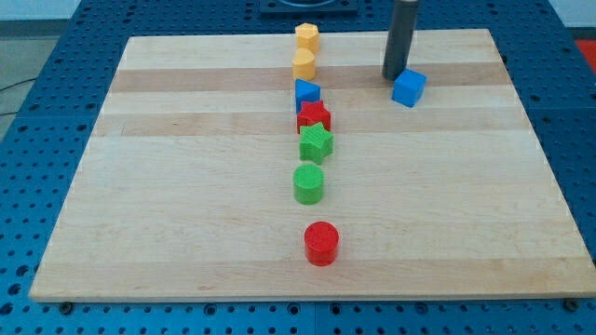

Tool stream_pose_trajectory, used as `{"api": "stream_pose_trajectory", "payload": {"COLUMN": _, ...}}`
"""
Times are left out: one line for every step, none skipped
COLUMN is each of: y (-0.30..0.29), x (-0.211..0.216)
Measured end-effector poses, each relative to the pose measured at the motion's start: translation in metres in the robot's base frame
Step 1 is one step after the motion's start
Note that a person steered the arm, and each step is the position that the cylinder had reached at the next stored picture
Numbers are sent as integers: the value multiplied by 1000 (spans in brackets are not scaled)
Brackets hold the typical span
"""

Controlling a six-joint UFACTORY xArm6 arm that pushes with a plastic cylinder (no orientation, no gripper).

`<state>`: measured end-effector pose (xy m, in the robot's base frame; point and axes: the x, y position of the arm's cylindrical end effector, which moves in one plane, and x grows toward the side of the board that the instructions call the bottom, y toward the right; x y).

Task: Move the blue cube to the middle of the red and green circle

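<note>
The blue cube sits near the view's top right of the wooden board. My tip rests just to the cube's upper left, touching or almost touching it. The green circle stands at the board's centre. The red circle stands below it, toward the view's bottom. A gap of bare board separates the two circles.
A column of blocks runs up the middle: a green star, a red star, a blue block, a yellow block and an orange-yellow hexagon block. Blue perforated table surrounds the board.
</note>
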<state>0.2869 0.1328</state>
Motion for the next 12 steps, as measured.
{"api": "stream_pose_trajectory", "payload": {"y": 27, "x": 17}}
{"api": "stream_pose_trajectory", "payload": {"y": 8, "x": 64}}
{"api": "stream_pose_trajectory", "payload": {"y": 20, "x": 57}}
{"api": "stream_pose_trajectory", "payload": {"y": 18, "x": 38}}
{"api": "stream_pose_trajectory", "payload": {"y": -6, "x": 45}}
{"api": "stream_pose_trajectory", "payload": {"y": -29, "x": 71}}
{"api": "stream_pose_trajectory", "payload": {"y": -38, "x": 128}}
{"api": "stream_pose_trajectory", "payload": {"y": -27, "x": 146}}
{"api": "stream_pose_trajectory", "payload": {"y": -10, "x": 150}}
{"api": "stream_pose_trajectory", "payload": {"y": -39, "x": 186}}
{"api": "stream_pose_trajectory", "payload": {"y": -45, "x": 221}}
{"api": "stream_pose_trajectory", "payload": {"y": -13, "x": 227}}
